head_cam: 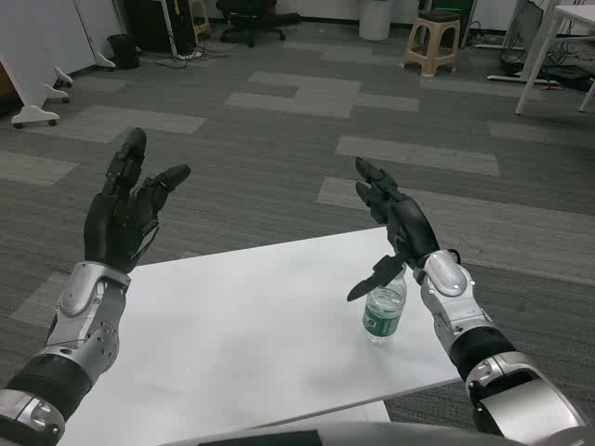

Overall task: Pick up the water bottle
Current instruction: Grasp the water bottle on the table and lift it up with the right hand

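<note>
A small clear water bottle (383, 314) with a green label stands upright on the white table (242, 334) near its right edge. My right hand (395, 223) hovers just above and behind the bottle, fingers spread upward and thumb pointing down-left over the bottle's top; it holds nothing. The bottle's cap is hidden behind that hand. My left hand (125, 206) is raised above the table's left edge, fingers apart and empty.
Grey carpet floor lies beyond the table. Far off stand a beige plastic stool (433, 44), a black office chair (249, 17), a white board on castors (37, 56) and a white table leg (539, 56).
</note>
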Available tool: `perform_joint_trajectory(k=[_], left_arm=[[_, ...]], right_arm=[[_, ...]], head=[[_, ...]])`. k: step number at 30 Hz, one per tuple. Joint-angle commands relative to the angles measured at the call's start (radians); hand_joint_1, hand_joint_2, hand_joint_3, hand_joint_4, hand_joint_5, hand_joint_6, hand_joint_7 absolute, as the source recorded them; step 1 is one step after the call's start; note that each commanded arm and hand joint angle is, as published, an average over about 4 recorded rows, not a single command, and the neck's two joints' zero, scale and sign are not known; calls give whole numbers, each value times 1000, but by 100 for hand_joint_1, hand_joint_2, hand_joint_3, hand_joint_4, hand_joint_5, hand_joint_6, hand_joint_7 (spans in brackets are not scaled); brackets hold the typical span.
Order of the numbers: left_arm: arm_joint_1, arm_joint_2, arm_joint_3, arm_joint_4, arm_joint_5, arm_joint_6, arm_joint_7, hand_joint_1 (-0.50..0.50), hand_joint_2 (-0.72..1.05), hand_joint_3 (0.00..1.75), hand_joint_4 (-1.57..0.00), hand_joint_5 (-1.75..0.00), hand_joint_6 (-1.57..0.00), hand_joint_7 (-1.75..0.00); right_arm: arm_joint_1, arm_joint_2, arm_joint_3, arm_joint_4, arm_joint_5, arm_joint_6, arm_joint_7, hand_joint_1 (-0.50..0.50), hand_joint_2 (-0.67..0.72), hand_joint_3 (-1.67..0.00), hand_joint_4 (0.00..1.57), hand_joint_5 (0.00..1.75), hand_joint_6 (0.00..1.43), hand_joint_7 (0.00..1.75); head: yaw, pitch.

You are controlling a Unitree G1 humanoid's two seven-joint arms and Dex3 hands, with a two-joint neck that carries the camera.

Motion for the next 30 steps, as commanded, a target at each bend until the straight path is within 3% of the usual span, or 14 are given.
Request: perform_joint_trajectory(k=[1,24,30], left_arm=[[-9,5,-53,-18,-6,-4,1,-50,105,35,0,-92,0,0],[-10,6,-51,-16,-8,-4,1,-50,105,35,0,-92,0,0],[-9,6,-44,-16,-8,-4,1,-50,103,35,0,-92,0,0]], right_arm=[[-69,-22,86,-135,10,13,11,-46,9,-16,0,0,0,0],[-60,-22,71,-150,10,13,12,-46,9,-16,0,0,0,0],[7,-39,-51,-214,11,15,20,-46,9,-16,0,0,0,0]], head=[[-12,36],[-6,13],[-5,16]])
